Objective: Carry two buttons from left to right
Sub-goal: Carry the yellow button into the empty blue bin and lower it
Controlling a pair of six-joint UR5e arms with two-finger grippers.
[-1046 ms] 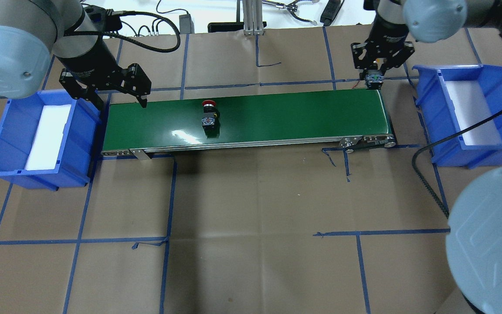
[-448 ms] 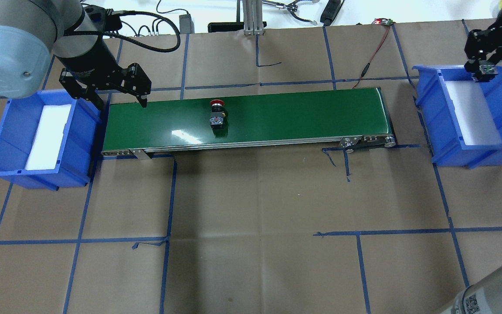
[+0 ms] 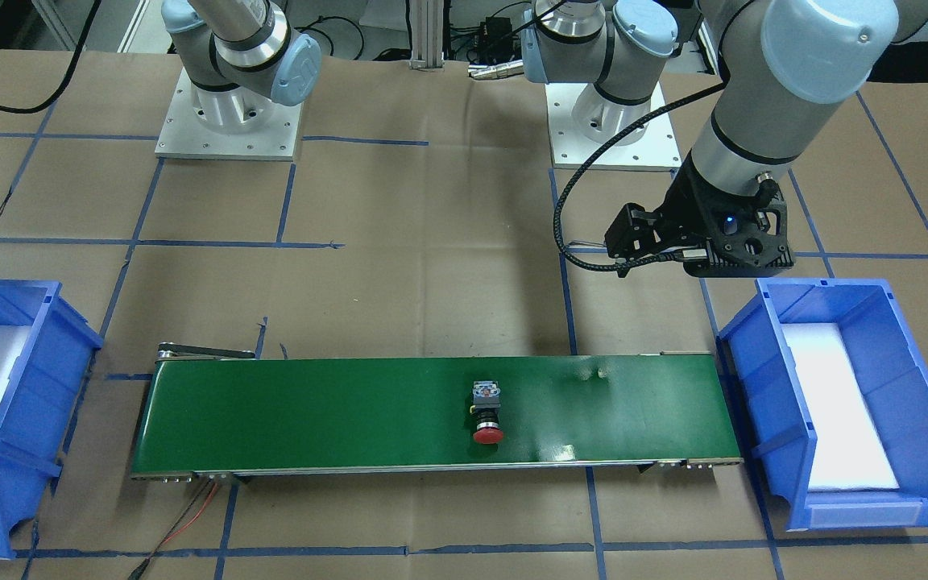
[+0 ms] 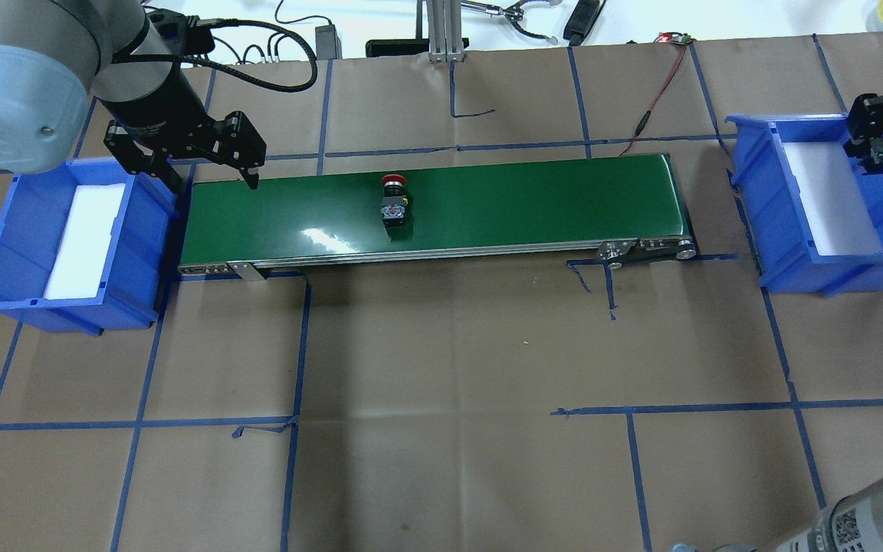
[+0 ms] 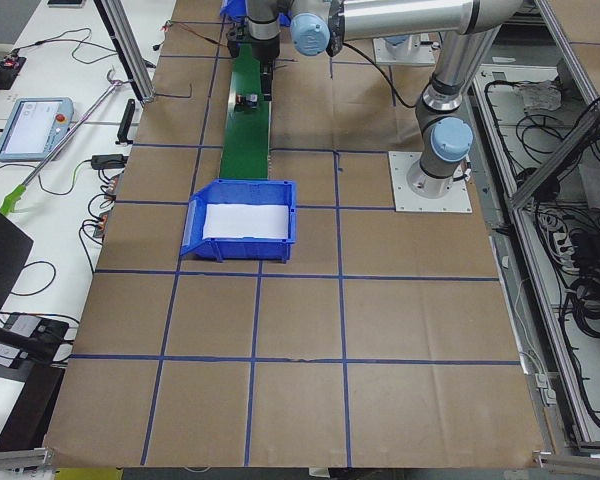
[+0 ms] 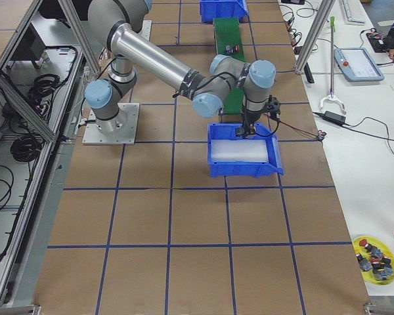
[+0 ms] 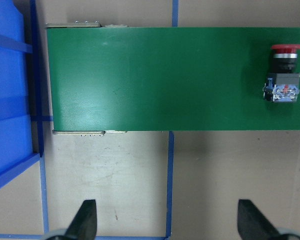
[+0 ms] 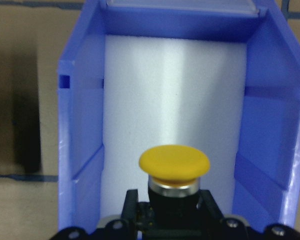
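Hanging over the right bin (image 4: 752,192), the right gripper (image 4: 881,153) clamps the yellow button (image 8: 174,163) by its body. Farther left, the red button (image 4: 392,203) lies on its side midway along the green belt (image 4: 526,199); the left gripper (image 4: 213,180) gapes wide over the belt's left end.

Green conveyor belt (image 4: 533,201); red-capped button (image 4: 393,201) and yellow-capped button (image 8: 174,167), both black-bodied; blue bins (image 4: 752,188) lined white; brown table (image 4: 449,368) gridded with blue tape lines
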